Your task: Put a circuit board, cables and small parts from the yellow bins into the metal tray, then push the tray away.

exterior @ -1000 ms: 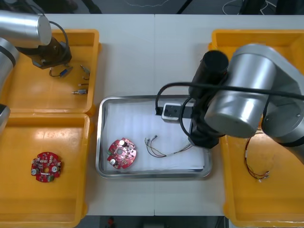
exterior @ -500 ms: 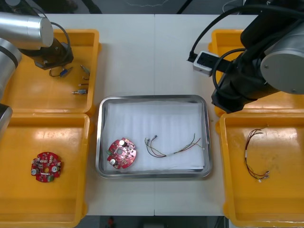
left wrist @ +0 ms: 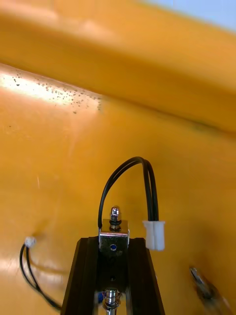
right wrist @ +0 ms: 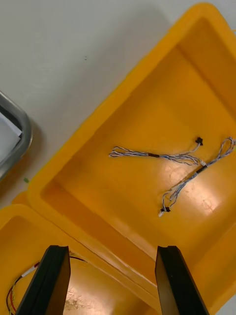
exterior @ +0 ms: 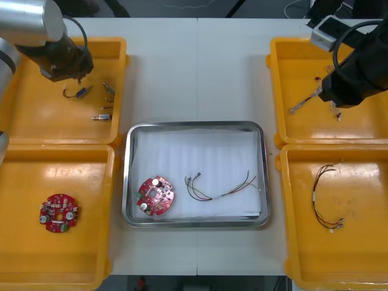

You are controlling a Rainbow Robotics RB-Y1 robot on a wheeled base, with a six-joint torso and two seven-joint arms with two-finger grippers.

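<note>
Left tool (left wrist: 113,244) pinches a small metal part (left wrist: 114,226) while right tool (right wrist: 112,252) gapes wide.

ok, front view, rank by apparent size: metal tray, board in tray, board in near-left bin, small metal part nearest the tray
1. metal tray
2. tray's board and bin's board: they look alike, so no ranking between them
3. small metal part

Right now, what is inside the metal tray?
A round red circuit board and a thin cable lie apart in the metal tray on white lining, which hides its floor. The left gripper, shut on a small metal part, and the open right gripper are over the far bins.
</note>
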